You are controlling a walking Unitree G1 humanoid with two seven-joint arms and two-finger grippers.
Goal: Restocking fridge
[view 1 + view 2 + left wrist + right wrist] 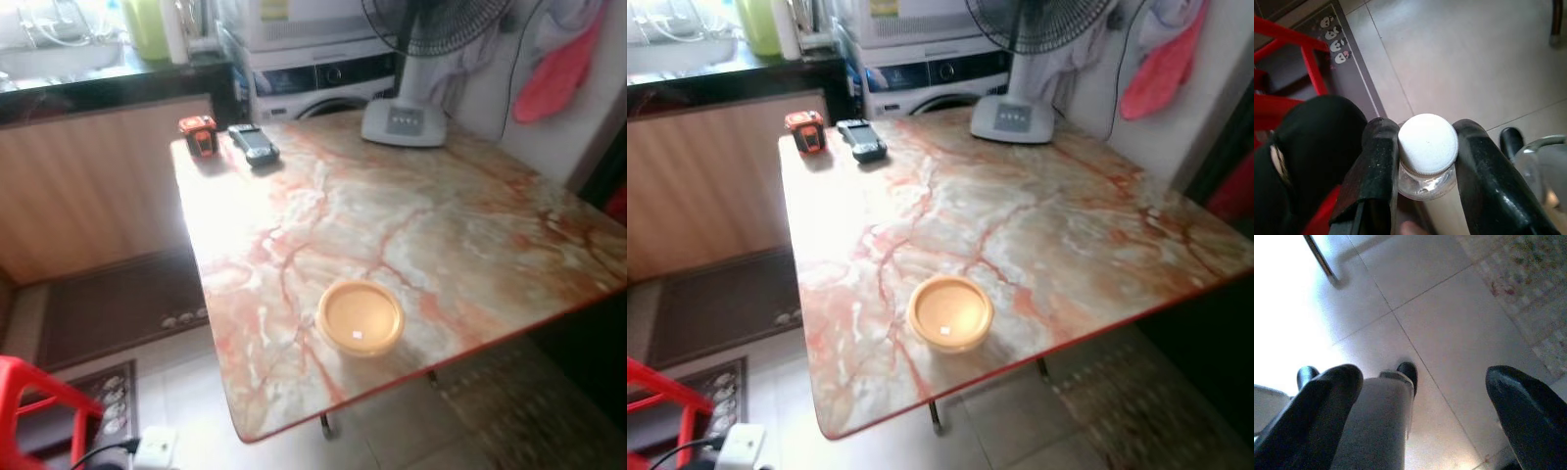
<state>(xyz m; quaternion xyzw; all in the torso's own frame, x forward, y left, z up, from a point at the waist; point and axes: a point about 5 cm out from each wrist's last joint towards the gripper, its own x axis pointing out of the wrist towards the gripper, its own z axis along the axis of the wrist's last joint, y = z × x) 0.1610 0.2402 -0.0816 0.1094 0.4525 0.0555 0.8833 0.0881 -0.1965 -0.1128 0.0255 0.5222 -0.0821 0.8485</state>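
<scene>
The left end effector point(1427, 161) is clamped on a white-capped bottle point(1428, 147) above the floor; the right end effector point(1425, 401) hangs spread wide.

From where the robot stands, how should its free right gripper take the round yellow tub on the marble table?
Come from above and close across the yellow tub at its rim: it is low, round, upright, near the marble table edge. The right gripper is open.

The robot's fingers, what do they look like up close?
The left gripper has two long, shiny black fingers with rounded tips and flat inner faces. The right gripper has the same thick, glossy black fingers, tapering to blunt ends. No cables or markings can be made out.
</scene>
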